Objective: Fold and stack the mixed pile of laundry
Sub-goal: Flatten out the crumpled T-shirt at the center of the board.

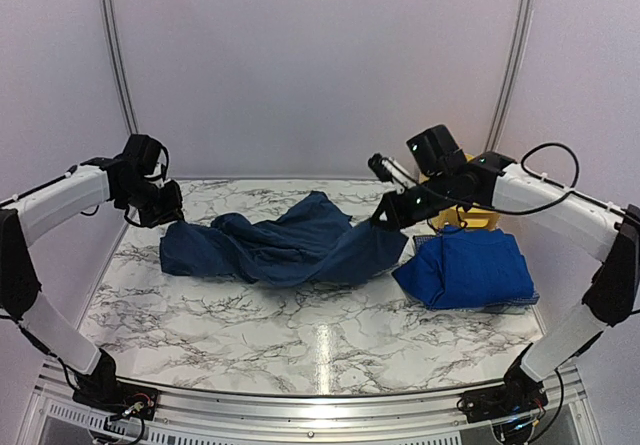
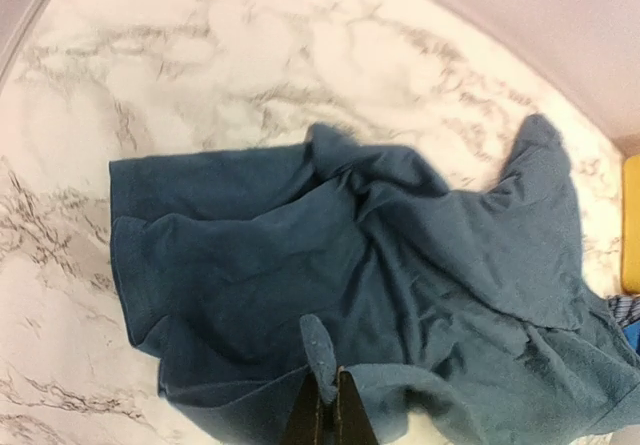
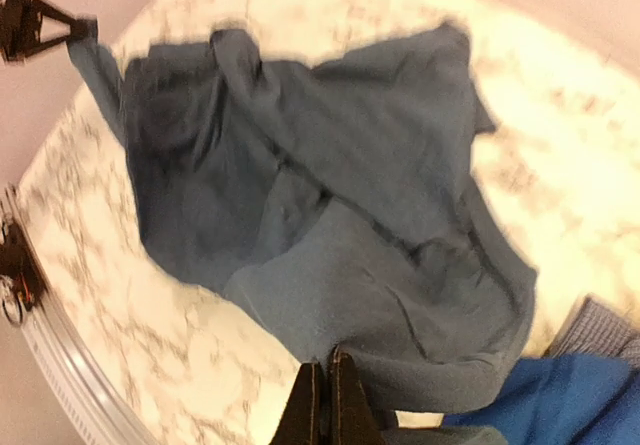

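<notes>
A dark denim-blue garment [image 1: 290, 245] lies crumpled across the middle of the marble table, stretched between both arms. My left gripper [image 1: 172, 215] is shut on a fold of its left edge; in the left wrist view the cloth [image 2: 350, 255] pokes up between the closed fingers of that gripper [image 2: 328, 380]. My right gripper [image 1: 385, 215] is shut on the garment's right edge, and in the right wrist view the garment [image 3: 330, 195] is pinched in that gripper [image 3: 328, 360]. A bright royal-blue garment [image 1: 468, 265] lies folded at the right, on top of a blue-and-white checked shirt [image 1: 517, 305].
A yellow tub [image 1: 470, 215] stands at the back right behind the right arm, its edge also showing in the left wrist view [image 2: 630, 225]. White walls close in the table [image 1: 300, 345] on three sides. A metal rail runs along the near edge.
</notes>
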You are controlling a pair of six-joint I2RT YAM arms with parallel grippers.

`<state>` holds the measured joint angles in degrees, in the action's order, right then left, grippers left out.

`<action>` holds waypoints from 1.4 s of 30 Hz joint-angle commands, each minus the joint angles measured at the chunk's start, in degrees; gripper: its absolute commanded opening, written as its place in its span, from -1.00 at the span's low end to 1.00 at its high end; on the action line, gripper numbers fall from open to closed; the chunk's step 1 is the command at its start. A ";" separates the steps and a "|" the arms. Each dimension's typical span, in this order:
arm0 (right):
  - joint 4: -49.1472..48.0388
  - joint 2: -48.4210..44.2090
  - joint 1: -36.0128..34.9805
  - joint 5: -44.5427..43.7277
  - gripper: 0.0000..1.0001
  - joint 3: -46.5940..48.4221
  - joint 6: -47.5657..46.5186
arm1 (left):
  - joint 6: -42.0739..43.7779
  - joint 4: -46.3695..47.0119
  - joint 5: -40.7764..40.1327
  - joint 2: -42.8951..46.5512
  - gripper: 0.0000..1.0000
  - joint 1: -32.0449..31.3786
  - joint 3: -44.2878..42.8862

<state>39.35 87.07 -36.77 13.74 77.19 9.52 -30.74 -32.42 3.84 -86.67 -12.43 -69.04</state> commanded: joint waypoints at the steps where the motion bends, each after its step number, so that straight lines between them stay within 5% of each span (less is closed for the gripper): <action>1: -3.16 -3.94 4.62 -3.95 -1.00 14.02 0.42 | 0.58 -2.56 -1.24 5.65 -1.00 0.20 -11.55; 7: -4.79 -3.59 5.66 -5.94 -1.00 31.00 -2.75 | 2.22 -3.75 0.12 9.33 -1.00 0.12 -24.56; 23: -7.89 -7.18 -2.56 -6.28 -1.00 50.28 -7.70 | 5.98 -3.92 9.03 21.71 -1.00 -0.85 -41.52; 33: -8.11 -4.21 -2.14 -15.90 -1.00 49.90 -9.42 | 4.00 -4.12 -2.52 18.81 -1.00 -0.76 -41.92; 42: -16.70 12.11 10.15 -11.59 -1.00 55.22 -3.88 | 3.03 4.56 -7.69 4.08 -1.00 3.30 -42.87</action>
<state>29.93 90.87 -32.14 0.62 126.96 1.96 -26.59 -35.46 -0.60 -75.94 -12.51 -111.02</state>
